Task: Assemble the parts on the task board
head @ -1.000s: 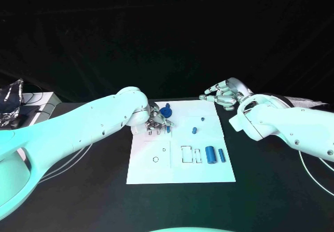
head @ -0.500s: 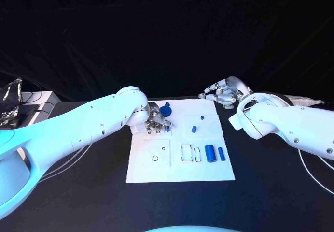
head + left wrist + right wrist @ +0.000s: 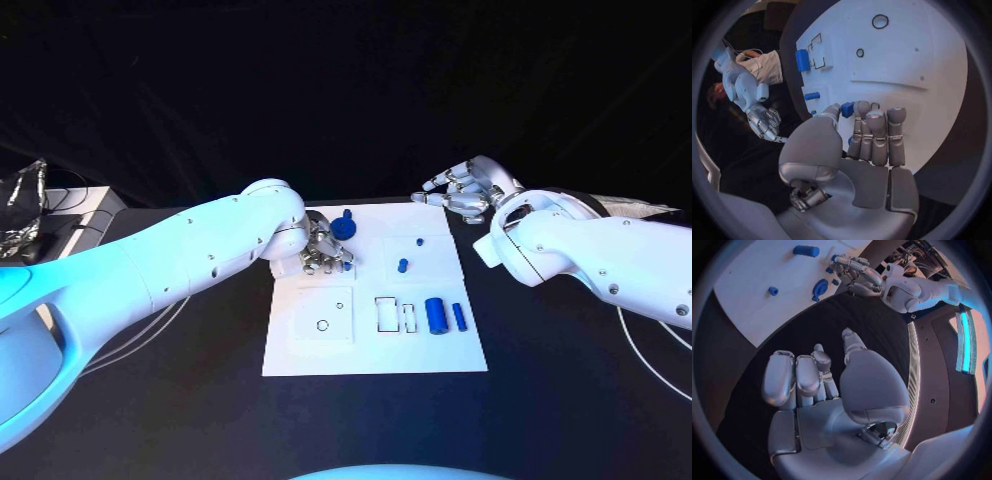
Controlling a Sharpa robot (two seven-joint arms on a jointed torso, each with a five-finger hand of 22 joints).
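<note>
Task board [image 3: 372, 355]: white plate, flat at centre of black worktop [image 3: 173, 400], with outlined recesses and small holes. Blue parts spread over it: two upright-lying cylinders [image 3: 436, 316] toward right edge of board, one short peg [image 3: 402, 266] mid-board, a tiny stud [image 3: 418, 241] beyond it, a larger rounded piece [image 3: 343, 226] near far left corner.

Left hand [image 3: 323, 250] over far left portion of board, fingers [image 3: 877, 135] bent toward the thumb and close together, tips down against or just above the plate; small blue part [image 3: 847, 109] at thumb tip. Whether pinched or merely touched: cannot tell.

Right hand [image 3: 464, 193] off the board, beyond its far right corner, above bare worktop; fingers [image 3: 797, 376] loosely curled, apart, nothing held.

Handling judgement: parts appear small, light, rigid plastic, smooth-sided; likely to roll or skid if nudged. Best taken across the cylinder's middle, thumb opposed to a finger, kept axis-aligned with intended recess. Board itself thin, may shift under sideways push.
</note>
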